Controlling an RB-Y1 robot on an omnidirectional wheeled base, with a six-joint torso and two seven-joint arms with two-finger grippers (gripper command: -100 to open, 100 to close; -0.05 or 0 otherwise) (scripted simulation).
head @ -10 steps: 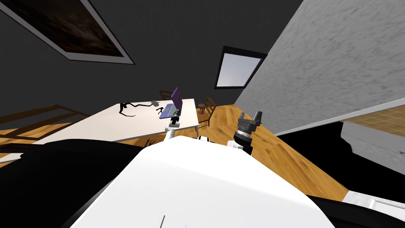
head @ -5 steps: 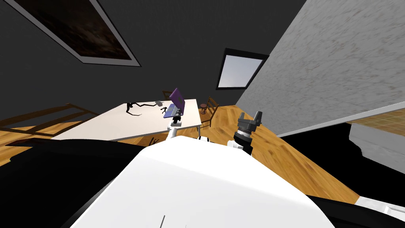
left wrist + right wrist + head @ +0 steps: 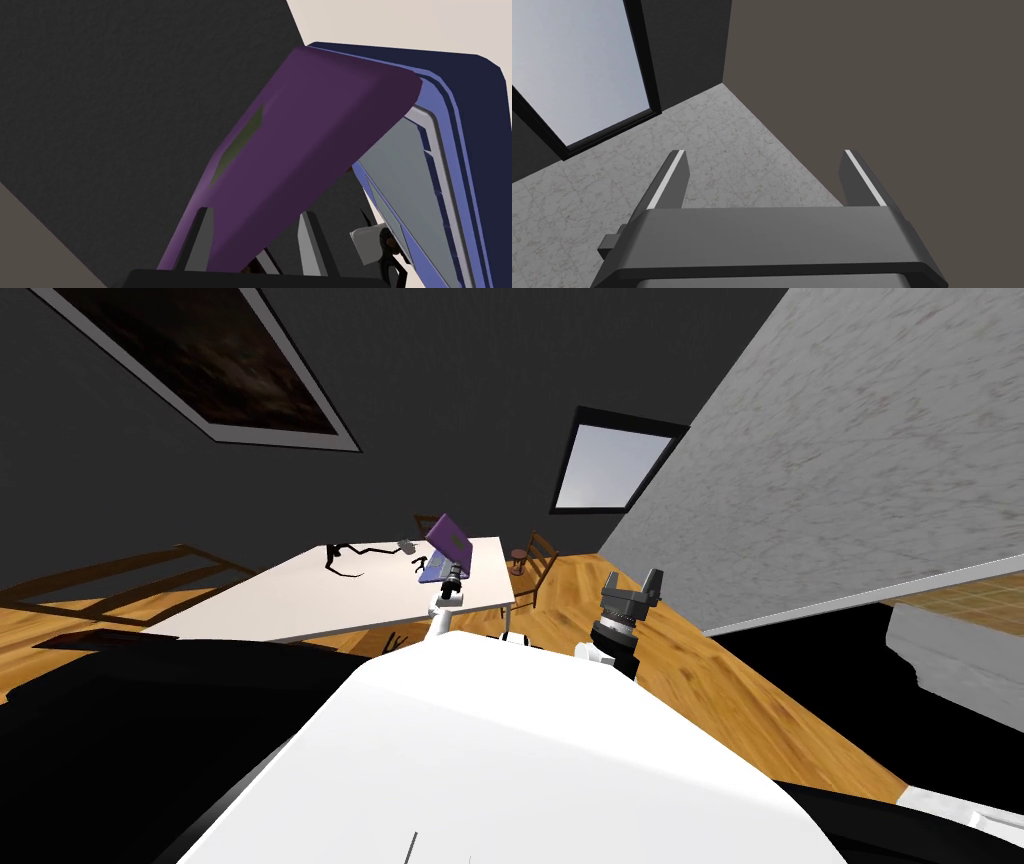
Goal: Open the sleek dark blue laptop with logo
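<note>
— Left gripper (image 3: 254,212): fingers (image 3: 200,240) drawn in on the free edge of the purple lid (image 3: 300,130), one blade on each face. Item held.
— Right gripper (image 3: 764,152)?
— Fingers spread, nothing between them; raised over the floor (image 3: 700,688), well apart from the work.
— Laptop (image 3: 446,552)?
— Near one end of the white table (image 3: 330,598), not far from its edge. Lid raised well off the blue base (image 3: 450,150), logo (image 3: 240,145) on the outer face. Opening judged mostly done.
— Hazards?
— One: thin blades on a smooth lid. If the hand strays from the lid's own arc, the edge may slip out and the lid fall. Two: a pull along the table could drag the base toward the edge or tip it up. Three: pressing on past the lid's stop could strain it.
</note>
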